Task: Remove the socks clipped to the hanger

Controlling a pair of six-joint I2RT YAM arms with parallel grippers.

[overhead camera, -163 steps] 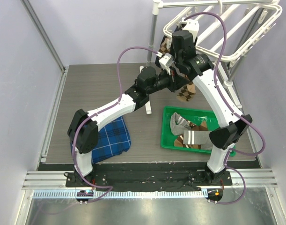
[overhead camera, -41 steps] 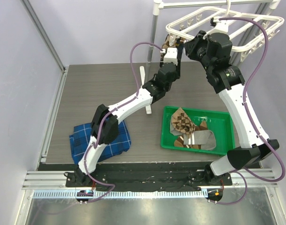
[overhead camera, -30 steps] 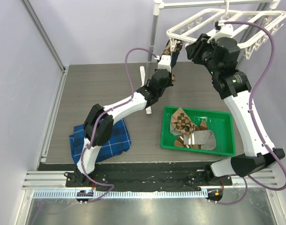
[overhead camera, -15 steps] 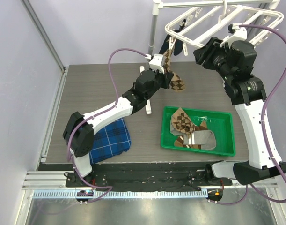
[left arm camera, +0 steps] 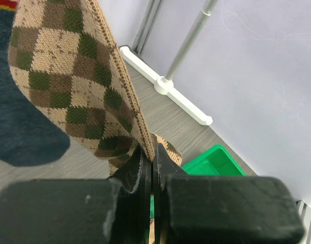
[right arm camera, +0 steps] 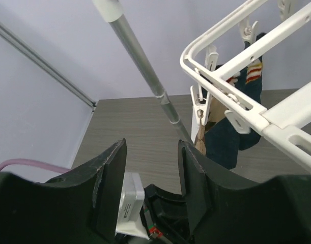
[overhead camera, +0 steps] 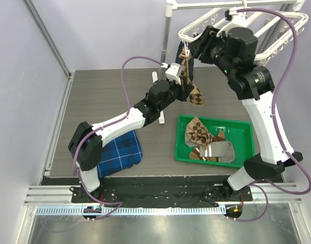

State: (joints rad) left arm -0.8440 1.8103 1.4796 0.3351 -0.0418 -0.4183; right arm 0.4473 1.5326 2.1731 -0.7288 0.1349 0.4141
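The white hanger hangs at the top right; its frame and clips show in the right wrist view. A brown argyle sock hangs from a clip at the hanger's left corner, next to a dark navy sock. My left gripper is shut on the argyle sock low down. My right gripper is open, just to the right of the clip that holds the argyle sock. Other socks lie in the green tray.
A metal pole stand rises behind the left gripper; its white foot lies on the table. A folded blue plaid cloth lies at the front left. Walls close in left and right.
My right gripper has risen beside the clip at the hanger's left corner. My left gripper has kept its hold on the argyle sock and shifted slightly left.
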